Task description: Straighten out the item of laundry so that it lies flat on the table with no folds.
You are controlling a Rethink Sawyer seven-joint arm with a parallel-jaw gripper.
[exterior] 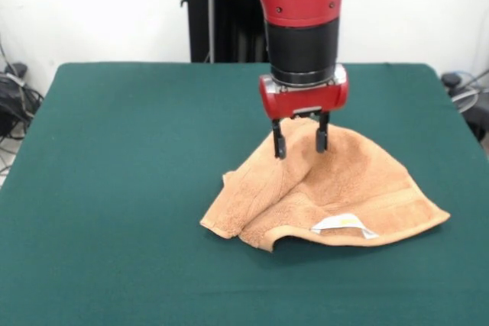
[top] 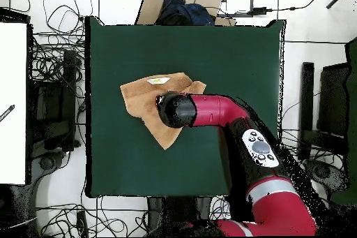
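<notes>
The orange-tan item of laundry (exterior: 344,188) lies rumpled on the green table (exterior: 114,150), right of centre. Its left part is folded over itself, and a white label (exterior: 340,224) shows at the near edge. My gripper (exterior: 300,143) hangs straight down over the towel's far, raised part. It is open, with its two black fingertips (exterior: 280,146) apart and some way above the cloth. In the overhead view the towel (top: 143,95) spreads out from under the arm's wrist (top: 176,109), which hides the gripper. The label (top: 158,80) lies near the table's (top: 230,61) top side.
Tangled cables (top: 52,68) lie on the floor around the table. A cardboard box with dark cloth (top: 183,5) stands past the table's top edge in the overhead view. A white panel (top: 12,95) is at the left.
</notes>
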